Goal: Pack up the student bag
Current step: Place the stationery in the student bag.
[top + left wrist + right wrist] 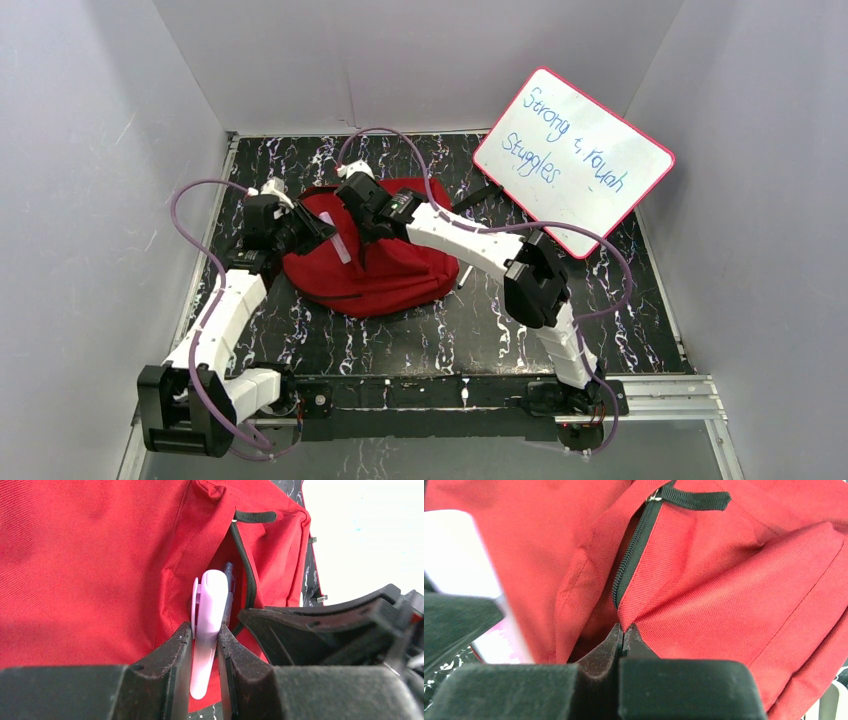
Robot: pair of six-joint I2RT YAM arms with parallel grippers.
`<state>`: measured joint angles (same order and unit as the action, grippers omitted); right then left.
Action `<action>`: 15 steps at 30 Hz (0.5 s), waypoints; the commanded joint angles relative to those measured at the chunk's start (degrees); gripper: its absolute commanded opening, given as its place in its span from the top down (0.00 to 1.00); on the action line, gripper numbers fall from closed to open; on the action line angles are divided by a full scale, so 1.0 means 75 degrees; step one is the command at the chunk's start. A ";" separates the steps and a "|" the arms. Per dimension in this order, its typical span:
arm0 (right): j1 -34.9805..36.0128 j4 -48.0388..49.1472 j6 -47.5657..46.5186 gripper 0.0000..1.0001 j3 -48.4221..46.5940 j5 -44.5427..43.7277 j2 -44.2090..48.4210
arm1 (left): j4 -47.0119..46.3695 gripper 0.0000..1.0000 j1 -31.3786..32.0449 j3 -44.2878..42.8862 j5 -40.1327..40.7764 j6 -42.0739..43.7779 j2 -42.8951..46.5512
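A red student bag (400, 275) lies slumped on a black, white-veined table (480, 330), with both robot arms bent over its left half. The left gripper (205, 635) is clamped on a pale lilac pen (212, 595), its two dark fingers pressed against either side of the barrel. The pen's rounded upper end and clip point into the mouth of the bag's pocket. Inside that opening, just behind the lilac pen, the tip of a second, clear-barrelled pen (229, 587) shows against the red lining. A dark zipper (247, 575) curves along the right edge of the opening and ends at a black fabric pull tab (255, 516) near the top of the bag. The right gripper (622, 630) sits at the lower end of the same zipper line with its jaws pressed tightly together, the tips touching the red cloth where the pocket's lip folds outward. Whether any fabric is caught between them cannot be told. Beyond the bag, on its right side, a pink-rimmed whiteboard (572, 160) stands tilted, with handwritten blue words across its face. Purple cables loop from both arms above and beside the bag.
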<state>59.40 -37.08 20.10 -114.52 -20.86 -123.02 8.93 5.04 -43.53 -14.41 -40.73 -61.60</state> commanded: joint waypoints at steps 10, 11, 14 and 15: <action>-0.0159 0.0866 0.0213 1.00 0.0155 0.1075 0.0853 | -0.2330 1.00 0.0005 0.0326 0.0108 -0.0630 -0.0810; -0.0172 0.0901 0.0221 1.00 0.0179 0.1131 0.0871 | -0.2470 1.00 0.0013 0.0371 0.0098 -0.0663 -0.0930; -0.0217 0.0959 0.0255 1.00 0.0252 0.1215 0.0931 | -0.2840 1.00 0.0085 0.0511 0.0087 -0.0799 -0.1224; -0.0232 0.0960 0.0276 1.00 0.0269 0.1241 0.0942 | -0.3005 1.00 0.0116 0.0569 0.0073 -0.0856 -0.1311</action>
<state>57.63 -34.39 20.82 -112.64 -14.83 -121.21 -7.27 5.15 -40.62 -14.20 -45.28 -69.84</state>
